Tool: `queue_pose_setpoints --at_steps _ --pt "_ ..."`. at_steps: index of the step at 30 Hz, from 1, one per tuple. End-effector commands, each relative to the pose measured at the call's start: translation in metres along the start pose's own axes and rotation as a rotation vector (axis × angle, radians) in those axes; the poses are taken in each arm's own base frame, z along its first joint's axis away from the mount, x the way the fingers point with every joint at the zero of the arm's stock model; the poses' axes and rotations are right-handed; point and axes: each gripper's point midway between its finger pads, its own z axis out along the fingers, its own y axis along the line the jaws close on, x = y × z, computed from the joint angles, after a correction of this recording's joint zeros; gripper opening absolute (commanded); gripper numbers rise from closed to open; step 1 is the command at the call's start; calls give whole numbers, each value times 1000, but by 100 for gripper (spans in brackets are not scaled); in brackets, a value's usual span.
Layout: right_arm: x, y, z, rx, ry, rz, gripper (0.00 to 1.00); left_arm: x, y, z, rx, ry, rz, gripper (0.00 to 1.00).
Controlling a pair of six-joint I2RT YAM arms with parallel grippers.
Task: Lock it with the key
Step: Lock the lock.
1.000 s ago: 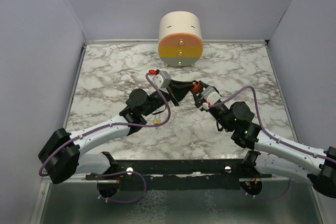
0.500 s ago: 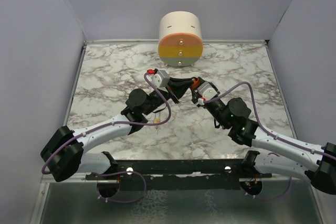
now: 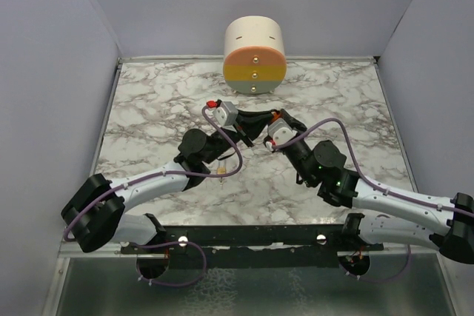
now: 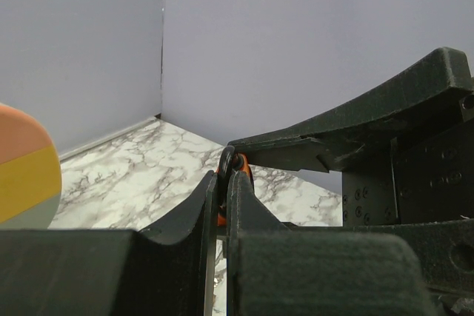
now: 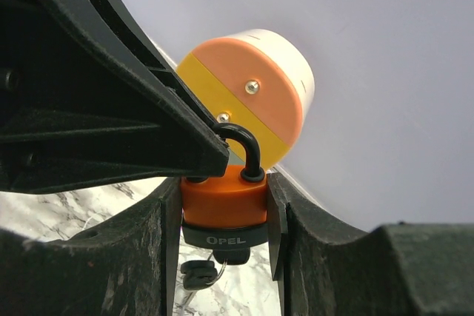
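Note:
The orange padlock (image 5: 224, 205) hangs in mid-air between both grippers; it shows as an orange spot in the top view (image 3: 275, 115). My right gripper (image 5: 224, 192) is shut on the padlock's body, one finger on each side. My left gripper (image 4: 221, 183) is shut on the black shackle (image 5: 248, 146), whose tip shows between its fingers (image 4: 228, 162). A black-headed key (image 5: 237, 257) sits in the bottom of the padlock. A second black key (image 5: 198, 275) dangles from it on a thin ring. In the top view the left gripper (image 3: 261, 120) and right gripper (image 3: 272, 119) meet above the table's middle.
A cream drum with an orange, yellow and grey face (image 3: 254, 53) stands at the back edge, also in the right wrist view (image 5: 244, 94). A small brass padlock (image 3: 222, 173) lies on the marble table (image 3: 148, 109) under the left arm. Grey walls enclose three sides.
Both grippers, still joined at the padlock, have stayed almost in place. The right wrist and forearm have swung left, toward the table's middle.

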Motion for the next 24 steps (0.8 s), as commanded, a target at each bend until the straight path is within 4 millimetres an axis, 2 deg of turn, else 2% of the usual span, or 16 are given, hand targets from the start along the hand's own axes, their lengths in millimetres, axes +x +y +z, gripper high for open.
queue_pose_setpoints --at_steps 1,5,8,13,14,17,21,24 --pt "-228 -47 -61 -51 -887 273 2 201 -23 -103 24 761 -219 0" --pt "-213 -43 -62 -51 -852 297 1 173 -22 -91 9 678 -194 0" --pt "-196 -43 -64 -41 -811 330 2 141 -17 -78 -21 594 -151 0" --pt "-161 -28 -57 -46 -683 353 2 81 -10 -56 -71 447 -63 0" --pt "-156 -26 -55 -44 -660 356 5 72 -9 -52 -76 427 -46 0" --pt "-138 -16 -47 -49 -576 372 28 49 -6 -43 -91 382 -1 0" --pt "-117 -7 -42 -48 -492 399 63 31 -1 -34 -119 344 45 0" --pt "-97 -1 -40 -38 -423 421 80 19 7 -30 -155 318 80 0"
